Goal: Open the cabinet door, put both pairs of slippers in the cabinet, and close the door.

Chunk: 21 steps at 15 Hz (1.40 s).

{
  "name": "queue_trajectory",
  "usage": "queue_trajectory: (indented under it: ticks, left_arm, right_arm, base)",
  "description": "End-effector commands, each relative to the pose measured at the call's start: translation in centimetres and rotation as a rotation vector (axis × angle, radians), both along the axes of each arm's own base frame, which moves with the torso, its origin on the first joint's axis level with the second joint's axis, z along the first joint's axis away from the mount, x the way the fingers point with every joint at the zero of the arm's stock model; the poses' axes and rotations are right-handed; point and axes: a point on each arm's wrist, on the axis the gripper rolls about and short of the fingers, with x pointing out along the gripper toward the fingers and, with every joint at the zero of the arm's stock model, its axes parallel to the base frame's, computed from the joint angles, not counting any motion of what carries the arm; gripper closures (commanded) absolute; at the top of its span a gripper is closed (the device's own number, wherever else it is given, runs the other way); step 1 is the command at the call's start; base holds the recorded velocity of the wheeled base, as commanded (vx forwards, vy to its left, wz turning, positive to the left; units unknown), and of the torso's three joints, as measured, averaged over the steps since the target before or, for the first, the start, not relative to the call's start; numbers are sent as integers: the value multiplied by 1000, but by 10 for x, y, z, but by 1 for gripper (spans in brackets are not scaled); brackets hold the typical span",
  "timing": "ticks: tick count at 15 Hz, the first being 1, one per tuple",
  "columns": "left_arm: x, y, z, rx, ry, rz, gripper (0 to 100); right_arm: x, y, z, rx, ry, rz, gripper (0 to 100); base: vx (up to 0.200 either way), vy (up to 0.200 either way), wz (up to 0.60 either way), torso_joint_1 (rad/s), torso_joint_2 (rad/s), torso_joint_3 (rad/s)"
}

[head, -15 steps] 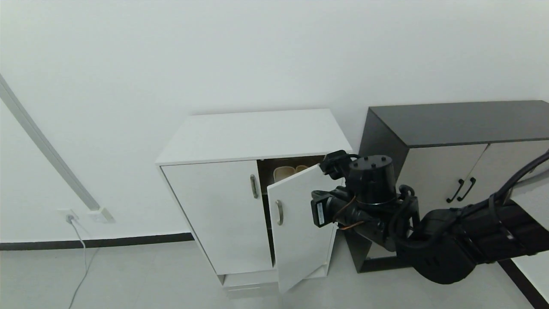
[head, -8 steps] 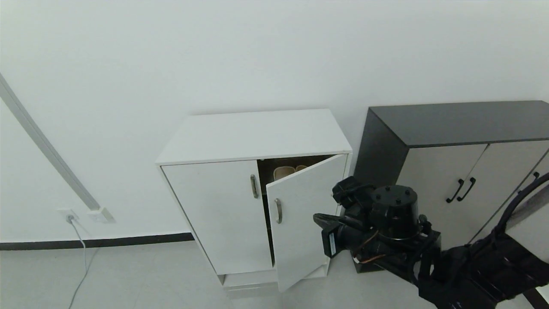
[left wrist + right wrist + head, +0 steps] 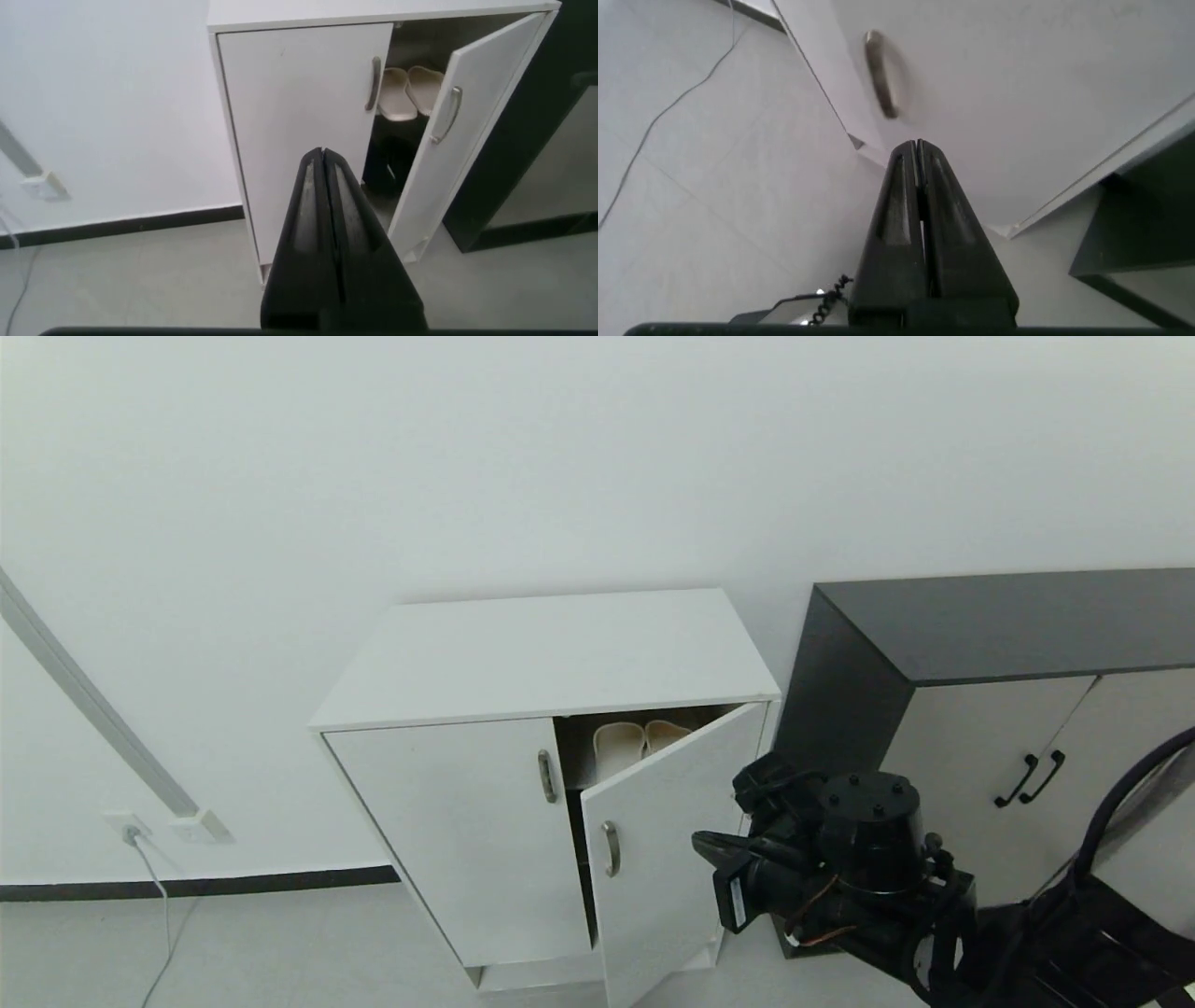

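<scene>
- The white cabinet (image 3: 551,653) has its right door (image 3: 653,821) standing ajar, so the opening step looks done.
- One pale pair of slippers (image 3: 621,747) sits on the upper shelf inside. The space under that shelf is too dark to show whether the second pair is in (my guess is yes, since none lies on the floor in sight).
- What is left, by my reading, is pushing the door shut.
- The right claw (image 3: 918,147) has its two fingers pressed together with nothing between them.
- It is on the outer side of the open door, close to the panel, though I cannot tell whether it touches. The door's handle (image 3: 882,75) lies just ahead of the tips and a little aside. The slippers are beyond the door, higher than the claw and deeper in the cabinet.
- The left claw (image 3: 322,154) is likewise closed and empty, well back from the cabinet. The shut left door (image 3: 299,112) is straight ahead of it, with the slippers and the open door ahead and off toward the robot's right.
- A dark cabinet (image 3: 980,635) stands on the opposite side of the right claw from the handle.
</scene>
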Motion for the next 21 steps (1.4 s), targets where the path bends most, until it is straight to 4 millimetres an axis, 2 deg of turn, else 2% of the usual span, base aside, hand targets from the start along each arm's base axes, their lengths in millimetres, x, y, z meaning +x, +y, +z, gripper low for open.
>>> queue_trajectory:
  ticks: [1, 7, 10, 11, 15, 16, 18, 21]
  left_arm:
    - [0, 0, 0, 0, 1, 0, 100]
    - [0, 0, 0, 0, 1, 0, 100]
    - [0, 0, 0, 0, 1, 0, 100]
    - [0, 0, 0, 0, 1, 0, 100]
    - [0, 0, 0, 0, 1, 0, 100]
    - [0, 0, 0, 0, 1, 0, 100]
    - [0, 0, 0, 0, 1, 0, 100]
    - [0, 0, 0, 0, 1, 0, 100]
  right_arm:
    - [1, 2, -3, -5, 5, 3, 100]
    - [19, 12, -10, 9, 5, 4, 100]
    - [41, 17, -18, 15, -2, -25, 100]
    - [54, 20, -23, 19, -8, -43, 100]
    - [76, 23, -32, 27, -16, -68, 100]
    - [76, 23, -32, 27, -16, -68, 100]
    - [93, 25, -39, 35, -27, -81, 100]
    - [103, 25, -39, 39, -33, -95, 100]
  base:
    - [0, 0, 0, 0, 0, 0]
    - [0, 0, 0, 0, 0, 0]
    - [0, 0, 0, 0, 0, 0]
    - [0, 0, 0, 0, 0, 0]
    - [0, 0, 0, 0, 0, 0]
    - [0, 0, 0, 0, 0, 0]
    - [0, 0, 0, 0, 0, 0]
    - [0, 0, 0, 0, 0, 0]
